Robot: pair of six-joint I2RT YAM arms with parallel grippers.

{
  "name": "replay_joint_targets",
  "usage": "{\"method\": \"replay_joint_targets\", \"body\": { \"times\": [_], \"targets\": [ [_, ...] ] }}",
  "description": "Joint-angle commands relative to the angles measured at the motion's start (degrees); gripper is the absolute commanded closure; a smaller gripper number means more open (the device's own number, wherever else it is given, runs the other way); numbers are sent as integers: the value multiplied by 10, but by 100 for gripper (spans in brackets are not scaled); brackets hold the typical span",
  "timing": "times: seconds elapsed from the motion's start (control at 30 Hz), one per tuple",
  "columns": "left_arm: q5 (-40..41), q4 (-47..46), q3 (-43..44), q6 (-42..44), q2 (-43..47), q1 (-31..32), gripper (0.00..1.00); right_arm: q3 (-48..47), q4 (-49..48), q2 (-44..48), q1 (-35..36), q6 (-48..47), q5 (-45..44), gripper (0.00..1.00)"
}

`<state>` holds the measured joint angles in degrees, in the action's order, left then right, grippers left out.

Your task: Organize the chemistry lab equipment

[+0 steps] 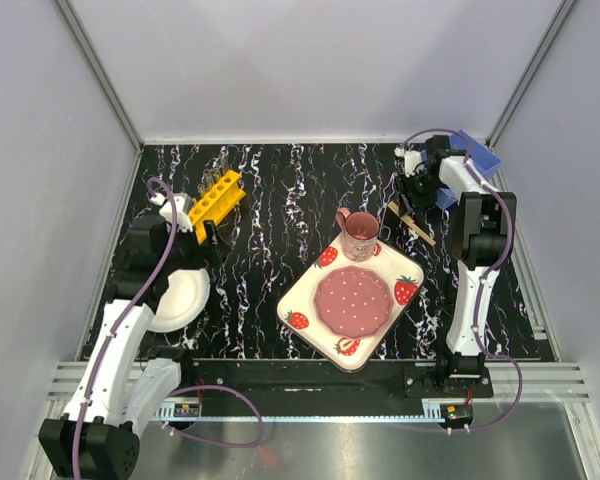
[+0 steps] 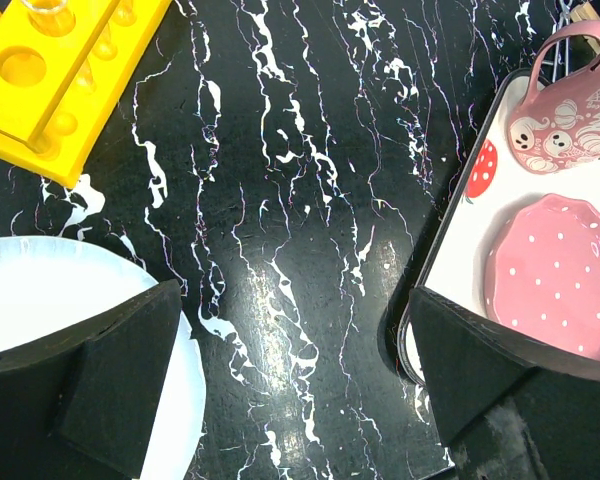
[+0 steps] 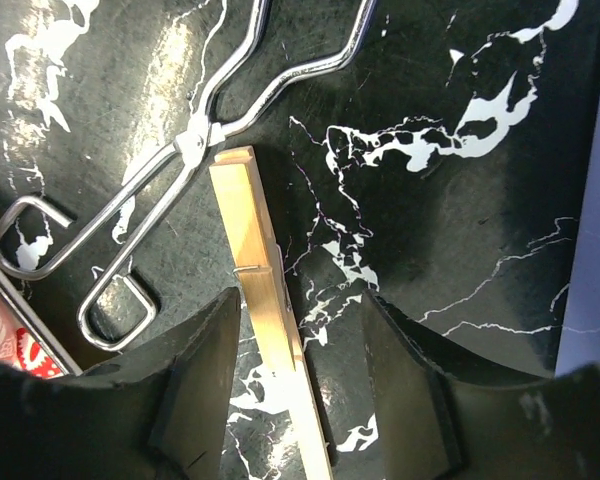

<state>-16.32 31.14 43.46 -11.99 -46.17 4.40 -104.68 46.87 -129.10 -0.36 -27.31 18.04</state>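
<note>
My right claw hangs spread astride the flat wooden clamp, beside wiry steel loop-handled tongs, on the glossy white-veined black tabletop; my left claw gapes too.

I find no word, number, label or brand that I can read in any of my views. The pink mug carries only a drawn pattern, no letters, and the tray only printed strawberries.
</note>
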Motion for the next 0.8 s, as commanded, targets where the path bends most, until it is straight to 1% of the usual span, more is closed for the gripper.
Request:
{"method": "replay_joint_targets", "body": {
  "times": [0.0, 0.1, 0.2, 0.23, 0.33, 0.37, 0.47, 0.6, 0.77],
  "targets": [
    [-12, -27, 0, 6, 10, -2, 1, -17, 10, -9, 17, -9, -23, 45],
    [-12, -27, 0, 6, 10, -1, 1, -12, 9, -10, 21, -12, -29, 50],
    [-13, -27, 0, 6, 10, -1, 1, -5, 10, -10, 23, -16, -33, 57],
    [-13, -27, 0, 6, 11, -2, 1, -4, 9, -9, 24, -17, -35, 62],
    [-13, -27, 0, 6, 13, -1, 1, 1, 10, -4, 24, -18, -39, 70],
    [-13, -27, 0, 6, 13, -2, 1, 3, 9, 2, 24, -19, -41, 75],
    [-13, -27, 0, 6, 15, -2, 1, 11, 10, 18, 23, -23, -40, 82],
    [-13, -28, 0, 6, 21, -2, 1, 23, 9, 63, 22, -20, -31, 87],
    [-11, -27, 0, 6, 28, -2, 1, 12, 10, 125, 7, 9, -2, 88]
  ]
}}
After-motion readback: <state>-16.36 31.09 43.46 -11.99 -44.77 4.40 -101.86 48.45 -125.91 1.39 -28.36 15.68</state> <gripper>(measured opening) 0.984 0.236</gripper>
